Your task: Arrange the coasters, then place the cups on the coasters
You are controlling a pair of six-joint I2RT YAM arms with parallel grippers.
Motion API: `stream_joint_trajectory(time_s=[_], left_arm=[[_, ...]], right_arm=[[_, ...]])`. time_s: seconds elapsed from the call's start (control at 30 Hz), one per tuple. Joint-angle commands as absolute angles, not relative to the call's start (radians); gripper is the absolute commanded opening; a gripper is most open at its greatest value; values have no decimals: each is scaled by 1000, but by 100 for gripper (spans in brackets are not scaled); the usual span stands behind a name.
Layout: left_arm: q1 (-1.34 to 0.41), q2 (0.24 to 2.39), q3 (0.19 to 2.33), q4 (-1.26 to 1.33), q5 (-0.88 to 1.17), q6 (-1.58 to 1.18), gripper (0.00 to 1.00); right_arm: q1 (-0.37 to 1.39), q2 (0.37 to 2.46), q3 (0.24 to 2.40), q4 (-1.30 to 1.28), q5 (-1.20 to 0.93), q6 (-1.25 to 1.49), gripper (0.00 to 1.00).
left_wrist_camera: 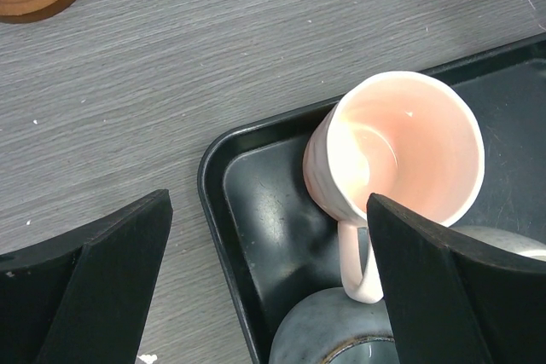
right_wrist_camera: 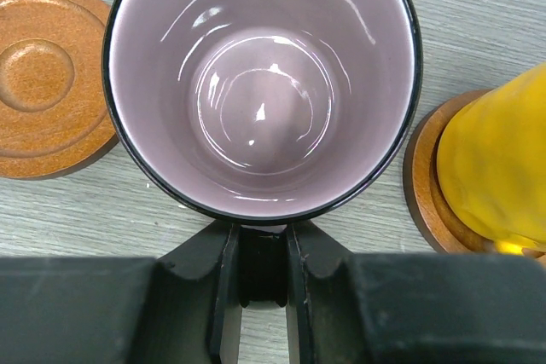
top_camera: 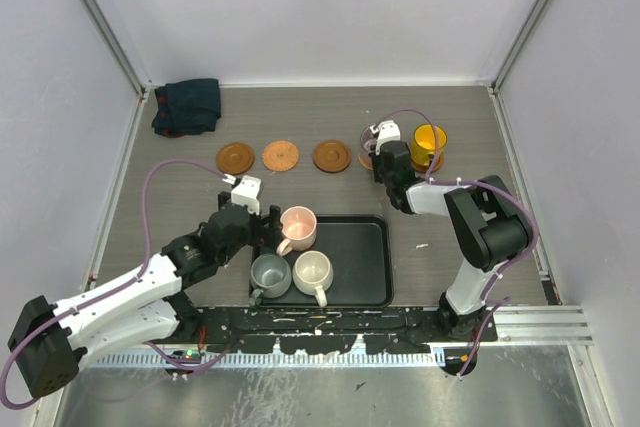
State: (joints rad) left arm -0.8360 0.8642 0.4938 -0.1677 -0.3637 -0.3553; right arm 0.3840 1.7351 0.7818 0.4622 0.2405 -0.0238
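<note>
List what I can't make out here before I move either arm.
- Most of the coaster under the mauve cup: in the right wrist view the cup itself covers the spot; in the top view only the coaster's edge shows.
- Mauve cup lifted or resting: no view tells.
- Grey cup: left wrist view, cut off by the bottom edge.
- White cup: left wrist view, mostly behind a finger.

five cups: one pink cup (top_camera: 298, 228), one grey-green cup (top_camera: 269, 273), one cream cup (top_camera: 312, 270), one yellow cup (top_camera: 429, 142) and one mauve cup (right_wrist_camera: 260, 83). four coasters show plainly: a dark rimmed coaster (top_camera: 235, 157), a lighter flat coaster (top_camera: 281, 155), another rimmed coaster (top_camera: 332, 156), and a coaster under the yellow cup (right_wrist_camera: 422, 185). the edge of a fifth shows beneath the mauve cup. one black tray (top_camera: 365, 257). one dark cloth (top_camera: 187, 105).
</note>
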Motion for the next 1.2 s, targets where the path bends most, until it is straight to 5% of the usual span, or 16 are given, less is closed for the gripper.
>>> stream_joint_trajectory(time_s=[0.0,1.17], left_arm=[[-838,872,494,-106,-381,-360,98],[-838,870,488,-106,-381,-365,98]], right_arm=[[380,1705,828,593,284,-13,1],[379,1683,823,530,292,18,1]])
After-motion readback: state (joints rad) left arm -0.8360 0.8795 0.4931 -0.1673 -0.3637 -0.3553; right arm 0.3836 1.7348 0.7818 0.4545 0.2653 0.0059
